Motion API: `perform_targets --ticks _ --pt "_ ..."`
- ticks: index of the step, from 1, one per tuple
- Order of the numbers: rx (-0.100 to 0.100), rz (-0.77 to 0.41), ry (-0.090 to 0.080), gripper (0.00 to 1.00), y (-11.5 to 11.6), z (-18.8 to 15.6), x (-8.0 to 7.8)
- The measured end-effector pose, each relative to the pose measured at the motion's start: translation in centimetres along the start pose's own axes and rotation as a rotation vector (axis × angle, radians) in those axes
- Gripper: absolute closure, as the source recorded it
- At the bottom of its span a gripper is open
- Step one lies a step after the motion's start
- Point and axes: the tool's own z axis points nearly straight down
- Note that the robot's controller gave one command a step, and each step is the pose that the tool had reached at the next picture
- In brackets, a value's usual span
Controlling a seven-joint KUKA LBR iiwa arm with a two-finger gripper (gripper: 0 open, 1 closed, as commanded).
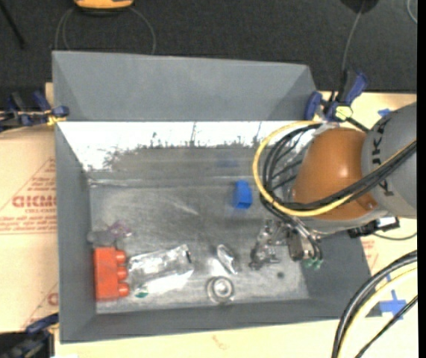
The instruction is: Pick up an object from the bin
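Observation:
My gripper (pixel 271 246) hangs low over the right part of the bin floor, under the arm's orange cover. Just to its left lies a small silvery crumpled piece (pixel 225 259), apart from it. A clear round ring-like thing (pixel 220 289) rests near the front wall, left of and below the gripper. Behind the gripper, toward the back wall, a small blue block (pixel 242 195) stands alone. I see nothing held in the gripper.
At the front left sits a red-orange block (pixel 110 274), with a clear crinkled plastic bag (pixel 160 267) beside it. A pale translucent thing (pixel 109 234) lies behind the red block. The arm and its cables cover the bin's right side.

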Motion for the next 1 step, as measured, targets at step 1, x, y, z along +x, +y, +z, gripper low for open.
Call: perform_targets --ticks 1 --pt "0.003 0.001 0.004 0.0 -0.35 0.3 0.06"
